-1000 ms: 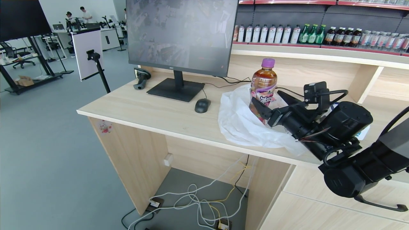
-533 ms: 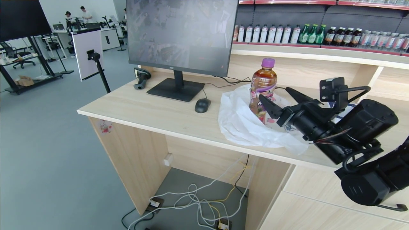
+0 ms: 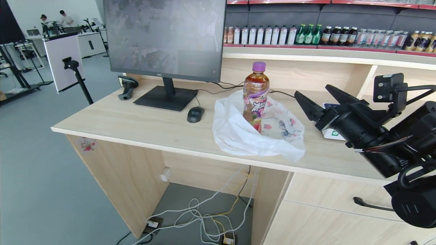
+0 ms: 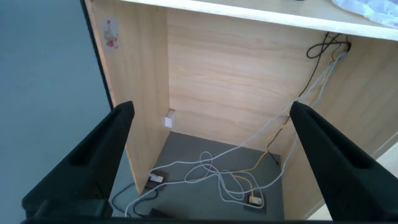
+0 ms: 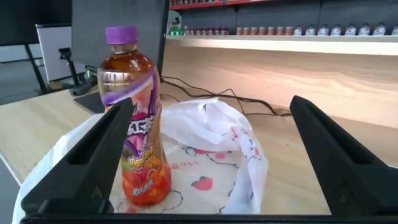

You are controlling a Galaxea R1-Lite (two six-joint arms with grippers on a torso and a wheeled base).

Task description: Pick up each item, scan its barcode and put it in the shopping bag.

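Backed away since a second ago, the right gripper [image 3: 311, 89] now stands clear of the bottle [image 3: 256, 92], at its 3 o'clock, jaws spread and empty. Left gripper [image 4: 211, 107] hangs low before the desk [image 3: 136, 124], likewise released, holding nothing. The bottle stands upright inside the white shopping bag [image 3: 238, 136]; a mouse [image 3: 195, 114] lies at the bag's 9 o'clock, the monitor [image 3: 163, 37] at 11.
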